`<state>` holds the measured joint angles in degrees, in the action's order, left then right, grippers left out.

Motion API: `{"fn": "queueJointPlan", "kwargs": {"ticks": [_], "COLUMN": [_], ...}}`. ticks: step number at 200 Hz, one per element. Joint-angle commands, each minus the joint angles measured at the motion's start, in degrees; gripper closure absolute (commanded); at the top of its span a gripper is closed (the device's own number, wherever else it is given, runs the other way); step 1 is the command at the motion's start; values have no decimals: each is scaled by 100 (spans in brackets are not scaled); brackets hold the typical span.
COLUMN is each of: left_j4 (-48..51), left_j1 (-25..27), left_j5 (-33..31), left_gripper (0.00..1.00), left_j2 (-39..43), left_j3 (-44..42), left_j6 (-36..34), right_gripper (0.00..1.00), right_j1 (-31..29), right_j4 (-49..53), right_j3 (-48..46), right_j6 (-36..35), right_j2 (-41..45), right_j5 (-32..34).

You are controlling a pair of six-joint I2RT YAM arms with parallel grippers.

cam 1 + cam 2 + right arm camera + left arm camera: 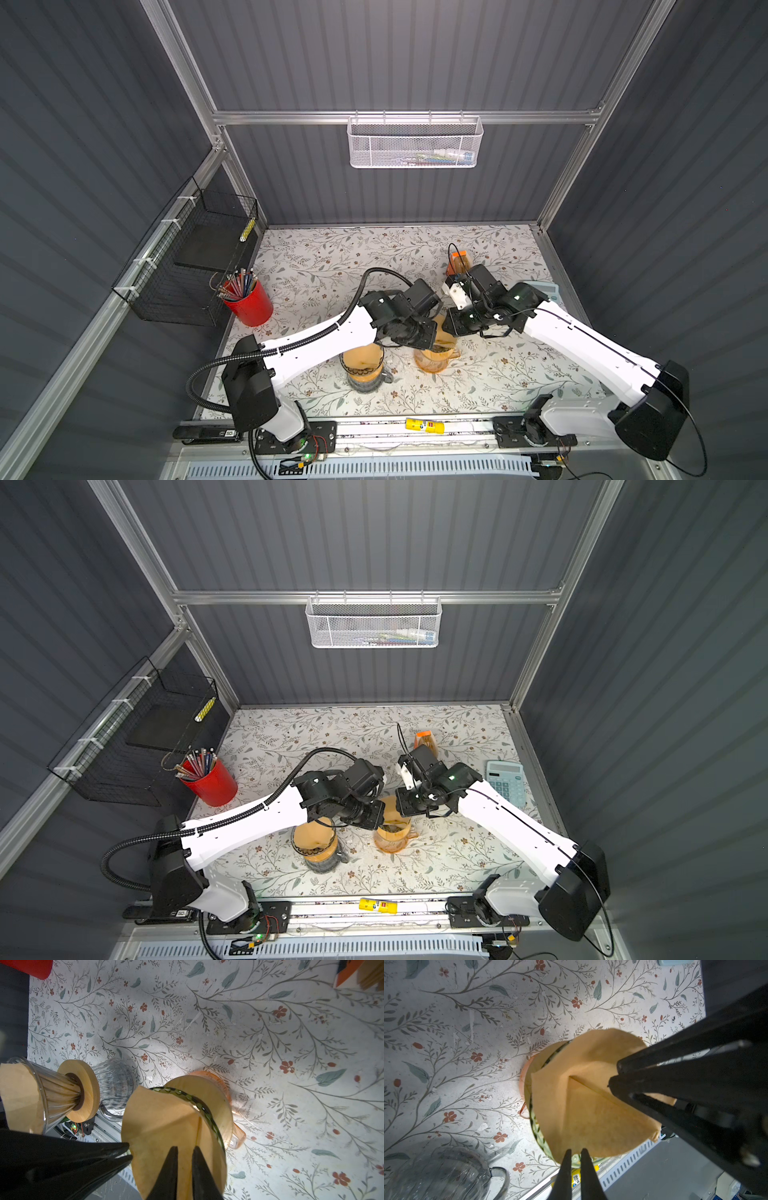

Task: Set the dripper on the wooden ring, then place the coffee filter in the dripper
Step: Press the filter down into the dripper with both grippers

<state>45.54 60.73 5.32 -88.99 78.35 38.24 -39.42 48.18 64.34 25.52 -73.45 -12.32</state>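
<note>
Coffee filter (591, 1105), a brown paper cone, sits at the mouth of the dripper (205, 1109) and overlaps its green patterned rim. I cannot tell how deep it reaches inside. I see the left end effector (576, 1150) closed to a thin slit, its tips pinching one edge of the paper. The right end effector (185, 1148) is almost as narrow and nips the filter at its folded seam. Both meet right above the dripper, which stands on an orange glass server (239, 1136) on the floral bench (270, 1032). Just beside it stands a second dripper (52, 1093) with paper in it.
</note>
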Motion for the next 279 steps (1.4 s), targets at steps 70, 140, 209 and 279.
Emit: {"fn": "queueJointPlan", "kwargs": {"ticks": [70, 140, 209, 279], "left_j4": [129, 44, -132, -272], "left_j1": [-9, -13, -16, -26], "left_j5": [-133, -29, -263, -276], "left_gripper": [87, 87, 88, 88], "left_j2": [234, 177, 92, 162], "left_j3": [667, 510, -49, -258], "left_j6": [3, -11, -46, -44], "right_gripper": [83, 82, 82, 83], "right_j1": [-92, -119, -57, -40], "right_j4": [32, 155, 293, 73], "right_j3": [152, 378, 264, -119], "right_j6": [68, 121, -26, 67], "right_j2": [65, 284, 305, 328], "right_j5": [101, 301, 588, 498]}}
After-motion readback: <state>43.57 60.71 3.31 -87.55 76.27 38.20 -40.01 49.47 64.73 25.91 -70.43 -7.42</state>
